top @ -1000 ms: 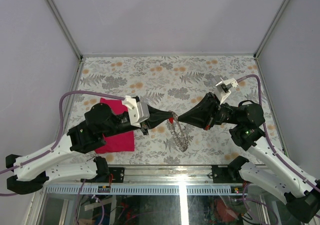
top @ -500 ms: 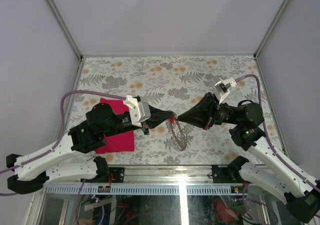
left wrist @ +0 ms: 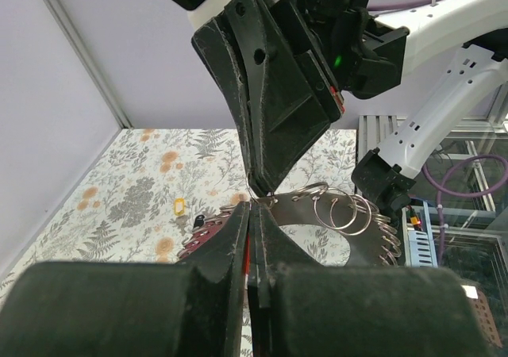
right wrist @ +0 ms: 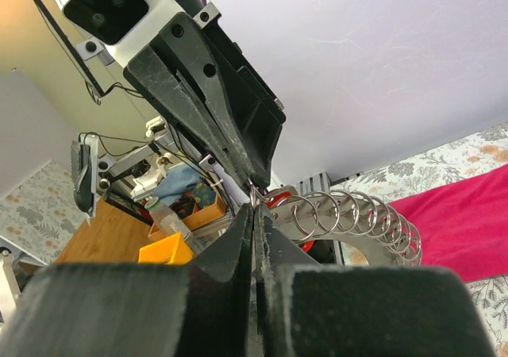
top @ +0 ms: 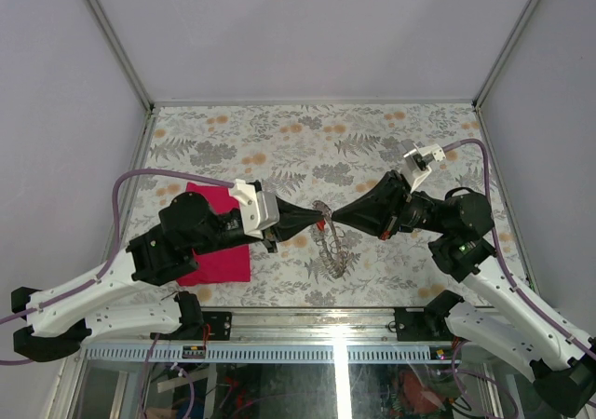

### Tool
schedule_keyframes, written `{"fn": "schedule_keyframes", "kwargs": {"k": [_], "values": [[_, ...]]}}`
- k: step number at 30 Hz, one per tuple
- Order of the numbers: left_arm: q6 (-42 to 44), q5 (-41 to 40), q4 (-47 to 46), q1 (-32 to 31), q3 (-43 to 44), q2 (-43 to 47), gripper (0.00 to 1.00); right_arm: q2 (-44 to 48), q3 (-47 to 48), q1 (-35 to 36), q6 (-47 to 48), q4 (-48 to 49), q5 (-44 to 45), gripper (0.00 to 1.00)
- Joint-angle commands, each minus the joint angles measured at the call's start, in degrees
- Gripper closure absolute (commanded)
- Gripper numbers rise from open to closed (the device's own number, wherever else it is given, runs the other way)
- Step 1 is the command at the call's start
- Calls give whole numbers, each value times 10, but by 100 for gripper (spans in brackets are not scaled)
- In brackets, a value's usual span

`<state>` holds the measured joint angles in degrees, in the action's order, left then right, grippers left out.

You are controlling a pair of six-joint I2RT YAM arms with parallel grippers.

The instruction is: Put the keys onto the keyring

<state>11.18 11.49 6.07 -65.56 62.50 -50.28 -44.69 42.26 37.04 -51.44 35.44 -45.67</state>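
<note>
Above the middle of the tabletop, nearer its near edge, the left claw (top: 318,221) and the right claw (top: 332,220) meet tip to tip, each with its fingers pressed together. The left appears to pinch a red-headed key (top: 319,223) and the right the top loop of the keyring (top: 332,251), though the exact grip is hard to make out. The keyring's string of silvery loops hangs from the tips toward the near edge, a magenta cloth (top: 222,256) lies toward the left edge under the left arm, and two loose keys (left wrist: 198,220) rest on the tabletop beyond.
</note>
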Motion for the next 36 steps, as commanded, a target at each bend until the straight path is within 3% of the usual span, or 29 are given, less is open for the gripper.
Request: {"fn": "schedule_keyframes", "kwargs": {"k": [1, 18, 36], "values": [[-4, 19, -27, 0, -4, 10, 100, 12, 24, 2, -7, 36, 25, 100], [-8, 37, -28, 1, -5, 6, 100, 20, 24, 3, -12, 9, 60, 100], [-16, 38, -39, 1, -14, -1, 100, 23, -14, 3, -85, 110, 118, 100]]}}
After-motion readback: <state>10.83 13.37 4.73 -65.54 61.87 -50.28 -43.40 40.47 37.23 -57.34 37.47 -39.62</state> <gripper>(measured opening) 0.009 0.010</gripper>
